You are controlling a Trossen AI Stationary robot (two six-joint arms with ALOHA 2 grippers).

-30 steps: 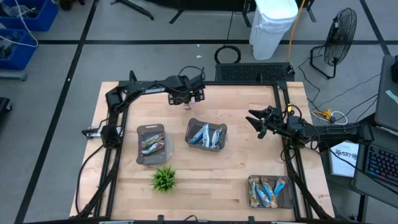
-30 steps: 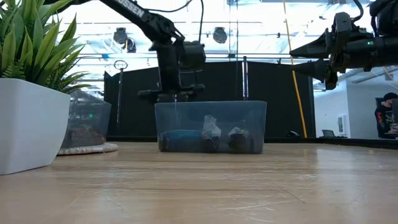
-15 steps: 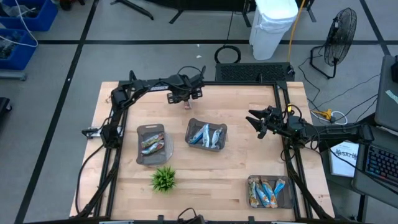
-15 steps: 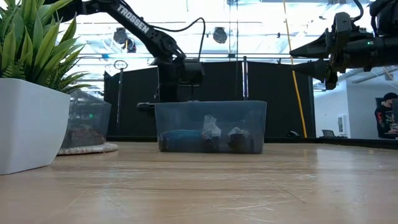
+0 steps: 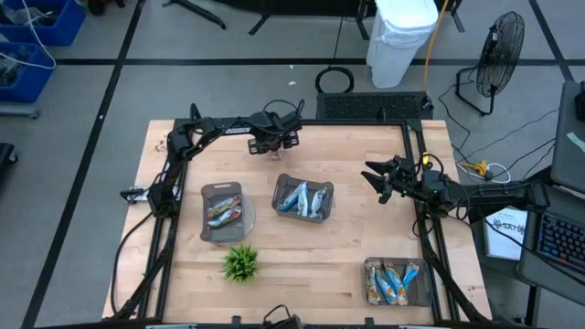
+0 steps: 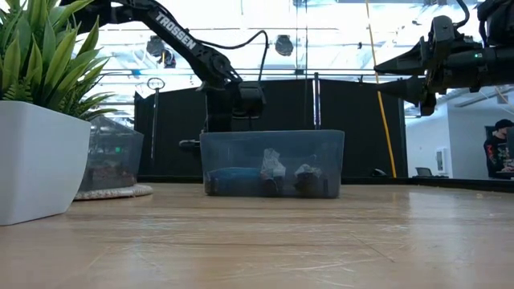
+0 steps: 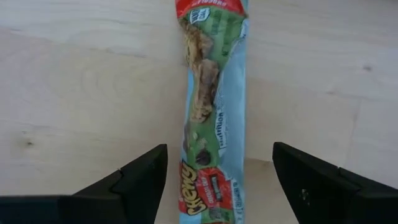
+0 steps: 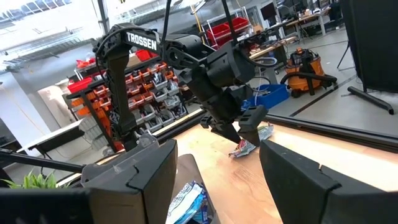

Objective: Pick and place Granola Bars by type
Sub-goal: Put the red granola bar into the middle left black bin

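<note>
One granola bar [image 7: 211, 106], in a pale blue-green wrapper with red ends, lies flat on the wood near the table's far edge [image 5: 274, 153]. My left gripper [image 7: 219, 149] is open right above it, one finger on each side of the bar's length with wood showing in both gaps. The right wrist view shows the same gripper [image 8: 239, 132] from farther off, with the bar [image 8: 250, 148] below it. My right gripper [image 5: 375, 180] is open and raised over the table's right half. More bars fill three dark trays.
Left tray [image 5: 207, 224] holds mixed bars, middle tray [image 5: 279, 190] holds blue ones, and the near-right tray [image 5: 367, 285] holds blue-and-orange ones. A small green plant [image 5: 240, 263] stands near the near edge. In the low view the middle tray [image 6: 271, 163] hides my left gripper's fingers.
My left gripper has come down toward the bar at the table's far edge; in the low view it has sunk behind the middle tray. The bar has stayed where it was.
</note>
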